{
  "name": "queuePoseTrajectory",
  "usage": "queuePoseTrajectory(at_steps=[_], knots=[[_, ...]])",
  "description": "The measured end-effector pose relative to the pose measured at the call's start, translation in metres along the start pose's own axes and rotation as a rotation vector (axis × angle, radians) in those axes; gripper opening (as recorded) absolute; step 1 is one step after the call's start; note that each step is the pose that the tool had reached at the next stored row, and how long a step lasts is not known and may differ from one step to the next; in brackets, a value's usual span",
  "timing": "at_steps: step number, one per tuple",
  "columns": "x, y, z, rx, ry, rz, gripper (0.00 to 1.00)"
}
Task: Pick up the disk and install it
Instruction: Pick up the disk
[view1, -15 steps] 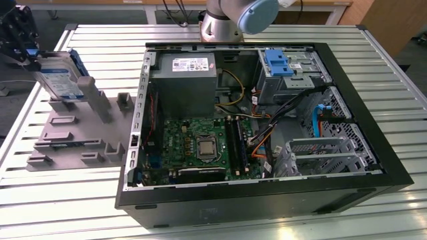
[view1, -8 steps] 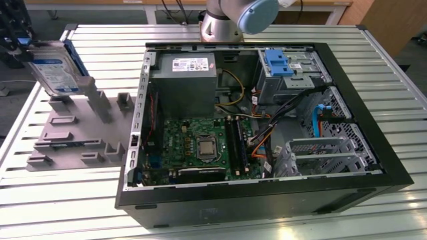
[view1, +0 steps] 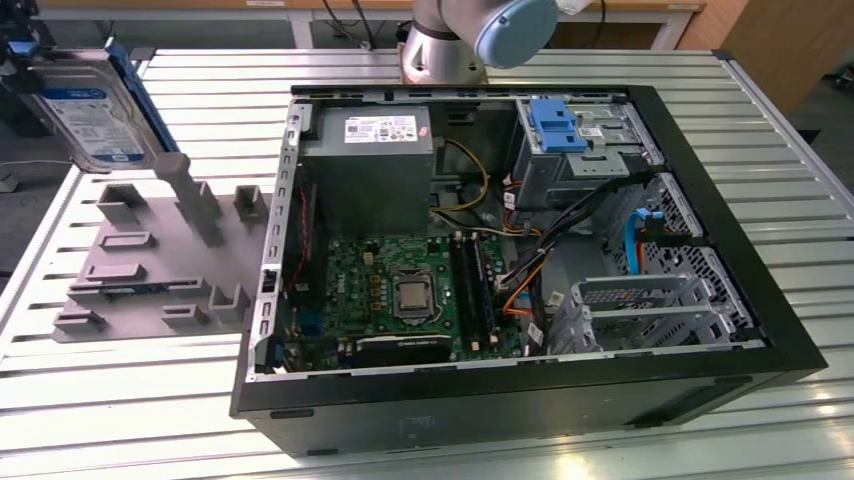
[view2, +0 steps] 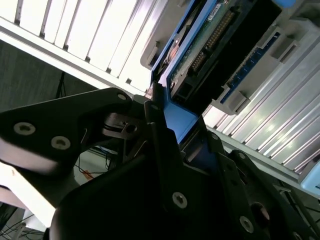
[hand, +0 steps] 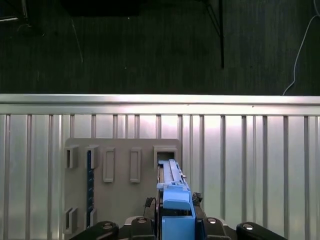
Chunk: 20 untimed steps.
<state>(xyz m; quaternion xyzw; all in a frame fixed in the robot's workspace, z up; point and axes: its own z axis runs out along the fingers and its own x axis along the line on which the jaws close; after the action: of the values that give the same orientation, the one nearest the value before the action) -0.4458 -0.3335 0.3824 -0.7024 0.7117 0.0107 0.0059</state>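
Pincer (hand: 175, 212) clamps disk (hand: 170, 174) over grey holder (hand: 120, 200); open computer case (view1: 534, 410) alongside.

Silver disk (view1: 91, 115) with a white-and-blue label, framed in bright blue. The fixture plate (view1: 147, 250) is plain grey; the table (view1: 561, 65) is silvery-white, ribbed in long parallel slats. The computer case (view1: 534, 410) is black outside and bare grey metal within, with a green motherboard (view1: 387, 290), a grey power supply (view1: 367, 170) bearing a white sticker, and a blue latch (view1: 557, 125). The gripper (hand: 174, 201) is black.
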Motion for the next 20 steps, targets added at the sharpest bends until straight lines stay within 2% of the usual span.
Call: queuePoseTrajectory(at_steps=[20], knots=[[-0.0021,0.0006,-0.0891,0.0001,0.0000,0.000,0.36]])
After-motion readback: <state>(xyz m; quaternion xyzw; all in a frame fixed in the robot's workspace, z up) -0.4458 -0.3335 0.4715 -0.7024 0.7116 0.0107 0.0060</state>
